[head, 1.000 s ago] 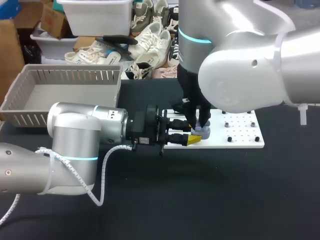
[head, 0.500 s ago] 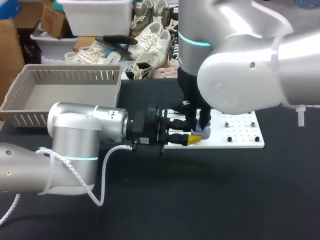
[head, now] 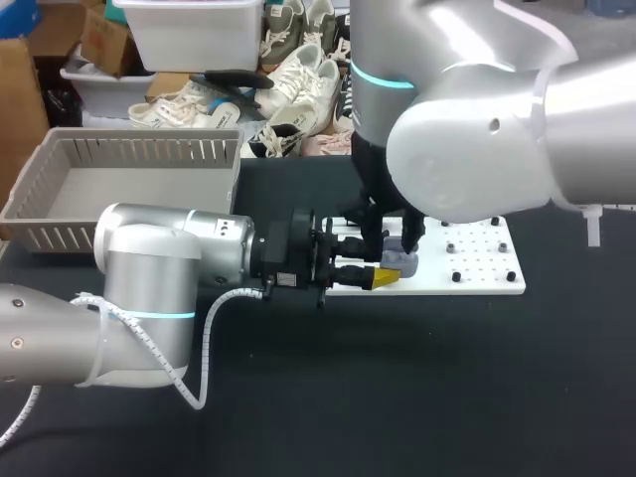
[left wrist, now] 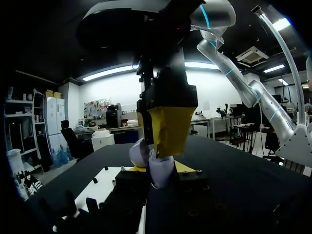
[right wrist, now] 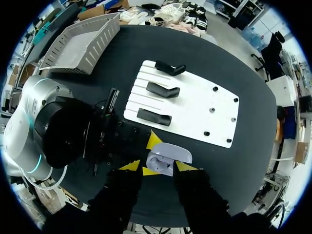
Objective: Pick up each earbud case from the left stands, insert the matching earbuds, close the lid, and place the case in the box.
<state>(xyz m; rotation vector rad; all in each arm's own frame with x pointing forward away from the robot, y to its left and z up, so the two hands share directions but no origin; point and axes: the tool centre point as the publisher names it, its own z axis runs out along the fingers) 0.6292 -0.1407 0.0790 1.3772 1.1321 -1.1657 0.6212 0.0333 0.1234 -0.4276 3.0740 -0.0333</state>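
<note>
**Case held at the board's near edge**

The left gripper lay low along the table, reaching in from the left. Its yellow-tipped fingers were closed on the earbud case from two sides. The case sat at the front edge of the white board, with its lid hinged open. The right gripper hung directly over the case, very close to it. It was opening to let go of the case.

Broad black tabletop ran in front of the board and to its right. The right arm bulked above the board's middle. The grey basket stood well apart at the far left corner, its slatted walls upright.

The tabletop was a matte, dark surface. The board was flat, white and dotted with small black pegs. Three black curved stands lay in a row on its left part. The case was pale lavender, smooth and rounded.
</note>
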